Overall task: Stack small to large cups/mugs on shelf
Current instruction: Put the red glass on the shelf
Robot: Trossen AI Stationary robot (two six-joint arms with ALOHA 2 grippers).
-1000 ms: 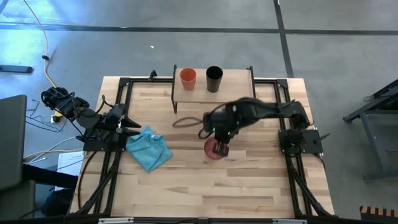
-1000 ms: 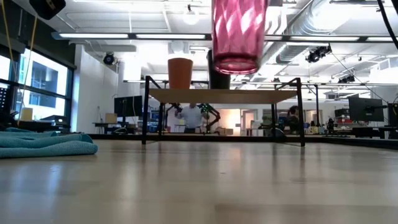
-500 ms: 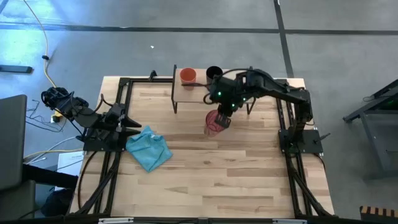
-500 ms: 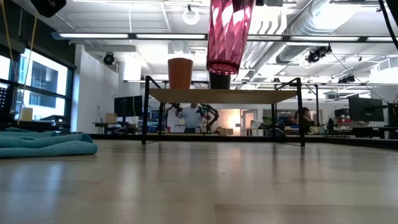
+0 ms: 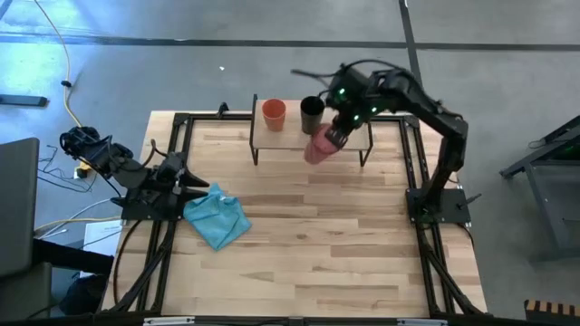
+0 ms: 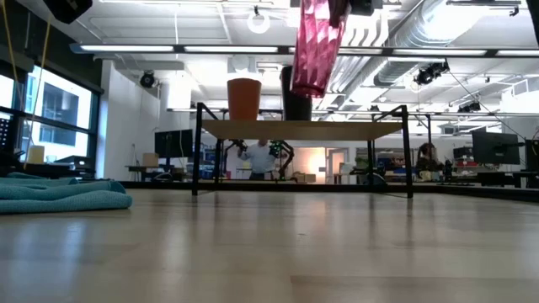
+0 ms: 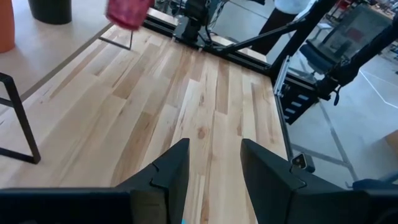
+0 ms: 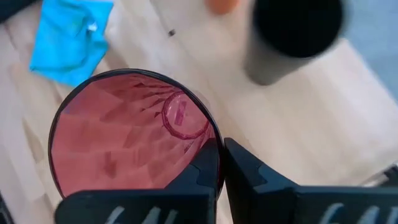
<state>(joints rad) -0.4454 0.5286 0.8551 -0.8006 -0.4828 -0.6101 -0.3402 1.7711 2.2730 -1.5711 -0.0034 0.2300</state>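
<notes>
Overhead, right arm (image 5: 337, 134) outstretched, tumbler (image 5: 319, 145) aloft.

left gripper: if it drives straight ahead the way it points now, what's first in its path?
Probably nothing on the table. The left gripper is open and points across bare tabletop toward the right arm's base at the far edge. The shelf leg sits off to one side. Depth is hard to judge.

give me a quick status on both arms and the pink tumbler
Right end effector shut on pink tumbler, held tilted above shelf. Left end effector open, parked by blue cloth. Black cup close beside tumbler.
</notes>
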